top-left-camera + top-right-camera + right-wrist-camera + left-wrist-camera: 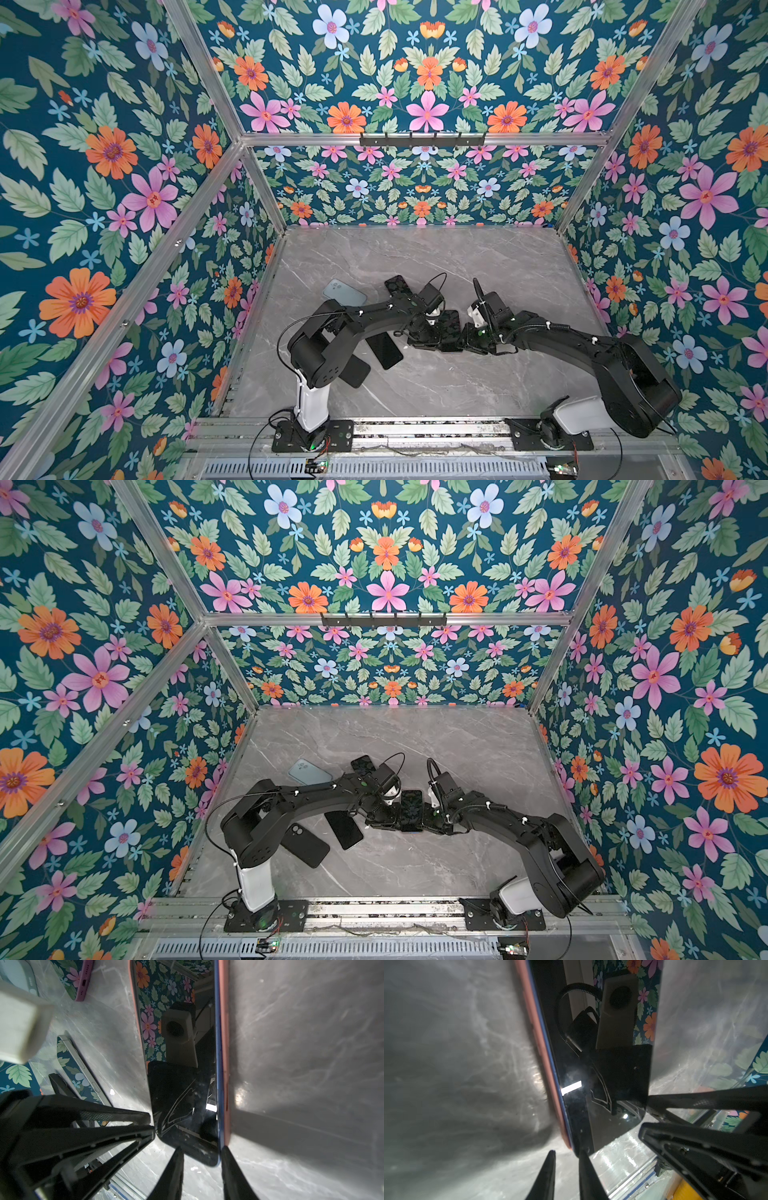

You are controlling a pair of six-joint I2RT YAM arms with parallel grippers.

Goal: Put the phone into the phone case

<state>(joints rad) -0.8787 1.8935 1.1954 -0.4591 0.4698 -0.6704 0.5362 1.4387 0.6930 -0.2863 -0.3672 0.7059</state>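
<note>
Phone (411, 809) lies flat, screen up, on the phone case (225, 1043), about mid-table and directly between the two grippers in both top views. The salmon case rim shows along both long sides in the right wrist view. On one side the phone's blue frame is visible just inside the rim; cannot tell whether that side is fully seated. Left gripper (566, 1152): jaws narrowly apart, straddling a near-end corner of phone and case. Its outer finger (548, 1174) is clear of the rim with bare table between, and the other finger sits at the glass, so it is not clamped. Right gripper (202, 1147): jaws partly apart over the neighbouring corner of the same end, one finger against the salmon rim and the other at the edge of the glass. Cannot tell whether it pinches. Grey marble table (457, 257). Left of the task phone, all apart from it: a black phone (384, 351) near the left arm, a black slab (305, 845) with a camera ring partly under that arm, and a pale blue-grey handset (344, 293) farther back.
</note>
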